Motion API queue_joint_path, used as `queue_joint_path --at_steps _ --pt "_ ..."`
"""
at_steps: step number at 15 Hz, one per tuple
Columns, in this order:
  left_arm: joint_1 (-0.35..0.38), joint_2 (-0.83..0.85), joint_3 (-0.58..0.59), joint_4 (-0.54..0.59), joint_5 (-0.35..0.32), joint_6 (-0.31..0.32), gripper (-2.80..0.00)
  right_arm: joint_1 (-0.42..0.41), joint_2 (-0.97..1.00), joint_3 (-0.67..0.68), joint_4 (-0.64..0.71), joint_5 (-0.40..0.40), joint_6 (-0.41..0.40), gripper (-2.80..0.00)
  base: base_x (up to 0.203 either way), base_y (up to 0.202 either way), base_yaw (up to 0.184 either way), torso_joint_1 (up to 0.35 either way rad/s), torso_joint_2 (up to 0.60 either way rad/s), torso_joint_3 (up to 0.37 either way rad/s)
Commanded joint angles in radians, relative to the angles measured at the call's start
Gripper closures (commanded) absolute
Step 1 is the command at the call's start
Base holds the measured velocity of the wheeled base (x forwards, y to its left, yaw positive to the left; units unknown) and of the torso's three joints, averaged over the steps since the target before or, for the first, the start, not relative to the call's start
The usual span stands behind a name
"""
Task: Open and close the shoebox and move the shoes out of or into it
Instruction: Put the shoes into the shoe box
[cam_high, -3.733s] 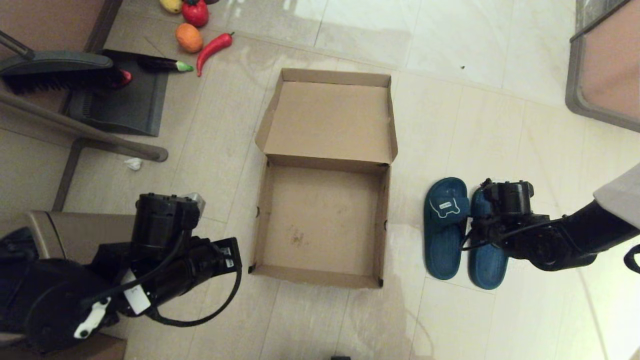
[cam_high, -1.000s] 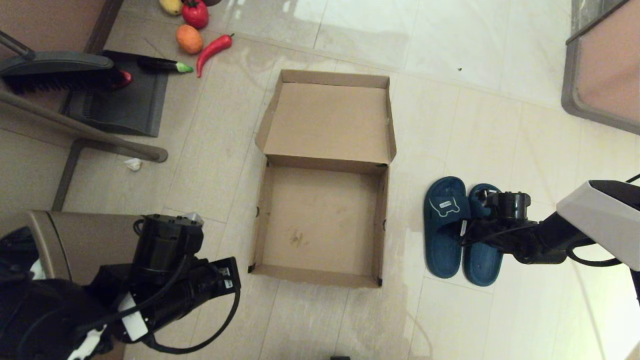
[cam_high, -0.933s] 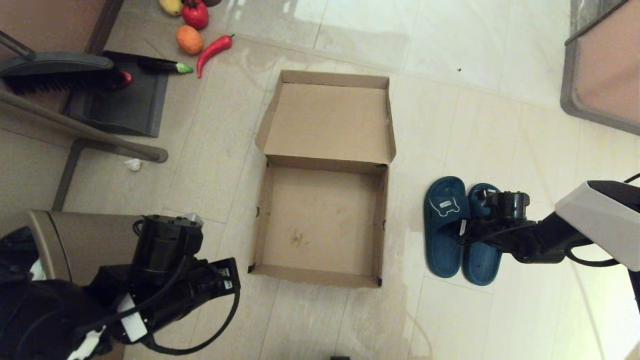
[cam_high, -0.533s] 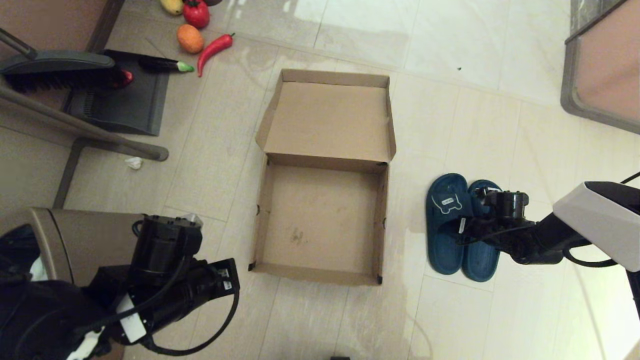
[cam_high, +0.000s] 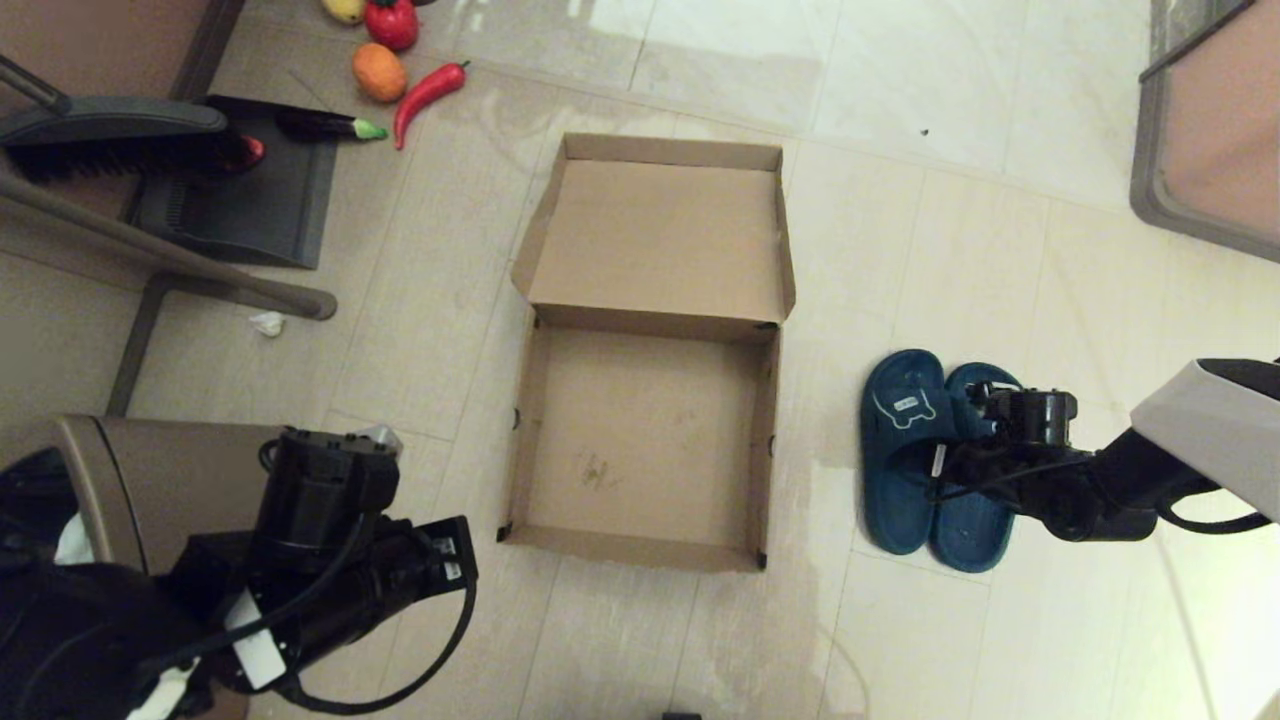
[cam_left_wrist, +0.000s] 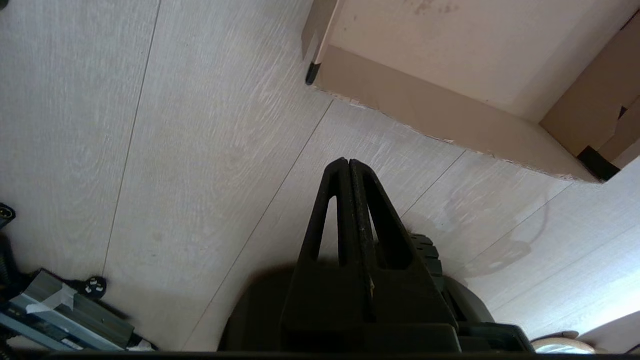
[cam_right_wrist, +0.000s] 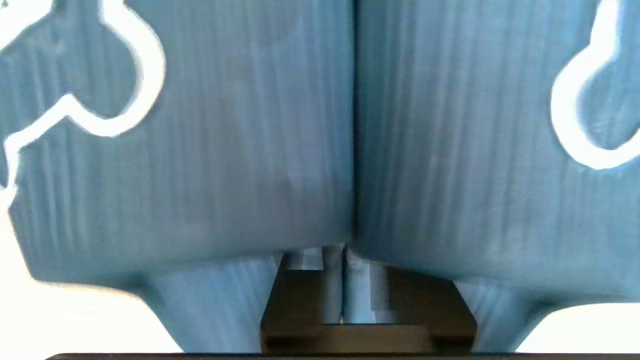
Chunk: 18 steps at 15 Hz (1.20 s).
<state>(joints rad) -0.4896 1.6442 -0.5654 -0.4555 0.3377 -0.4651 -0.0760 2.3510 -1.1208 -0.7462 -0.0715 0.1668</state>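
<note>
beside the shoebox (cam_high: 645, 440) our right gripper (cam_high: 940, 470) pinches both shoes (cam_high: 930, 465) by their touching straps; one could slip free mid-lift.

Head camera looks steeply down; wrist cameras sit closer, sharing its shoebox (cam_high: 640, 440) corner (left) and shoes (cam_right_wrist: 320, 125).

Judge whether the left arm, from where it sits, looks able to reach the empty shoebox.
Probably yes. The left end effector, fingers shut, sits high beside the open shoebox, near its front corner, with only bare floor between them. The right end effector is away at the shoes.
</note>
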Motion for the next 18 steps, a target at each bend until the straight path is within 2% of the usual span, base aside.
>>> queue_joint_path --at_steps 1,6,11,14,18 --pt "-0.001 -0.009 0.011 -0.003 0.001 -0.003 0.0 0.001 -0.026 0.023 -0.011 0.004 -0.001 0.0 0.0 0.0 0.0 0.0 0.0 0.0" --pt "-0.001 -0.01 0.01 -0.003 0.001 -0.003 0.0 0.003 -0.041 0.056 -0.04 0.002 -0.005 0.0 0.0 0.0 0.0 0.0 0.0 0.0" --pt "-0.003 -0.004 0.012 -0.005 0.0 -0.006 0.0 0.026 -0.238 0.143 0.014 0.003 -0.01 0.0 0.0 0.0 0.0 0.0 0.0 0.0" --pt "-0.003 -0.01 0.019 -0.004 -0.002 -0.01 0.0 0.089 -0.422 0.204 0.106 -0.003 -0.005 0.0 0.0 0.0 0.0 0.0 0.0 0.0" --pt "-0.003 -0.026 0.064 -0.005 0.001 -0.009 0.0 0.249 -0.693 0.226 0.328 -0.032 0.011 0.0 0.0 0.0 0.0 0.0 0.0 0.0"
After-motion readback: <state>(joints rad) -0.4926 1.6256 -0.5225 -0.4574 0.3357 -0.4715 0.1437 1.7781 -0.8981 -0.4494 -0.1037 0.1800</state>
